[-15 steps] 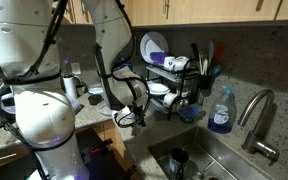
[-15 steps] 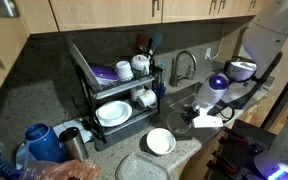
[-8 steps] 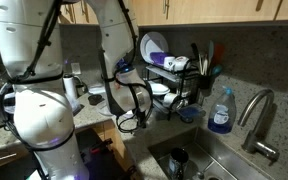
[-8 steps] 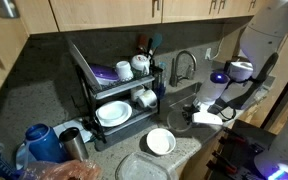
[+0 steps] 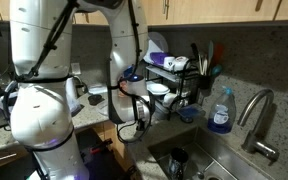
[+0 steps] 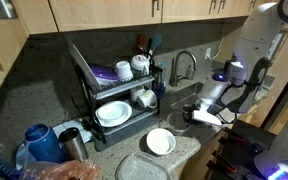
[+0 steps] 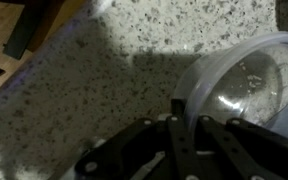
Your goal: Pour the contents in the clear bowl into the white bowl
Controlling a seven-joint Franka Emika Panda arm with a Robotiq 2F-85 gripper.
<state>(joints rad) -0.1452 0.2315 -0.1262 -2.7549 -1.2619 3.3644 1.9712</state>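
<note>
Clear bowl (image 7: 246,88) in claw (image 7: 187,115), arm (image 5: 132,45) slightly lower

clear bowl (image 7: 246,88), glassy, contents unclear, white bowl (image 6: 160,141) round, upright

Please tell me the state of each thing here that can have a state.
pincer: shut on the clear bowl's rim
clear bowl: gripped at its rim, opening up
white bowl: upright on the counter, looks empty
cupboard doors: shut
dish rack: holds plates
</note>
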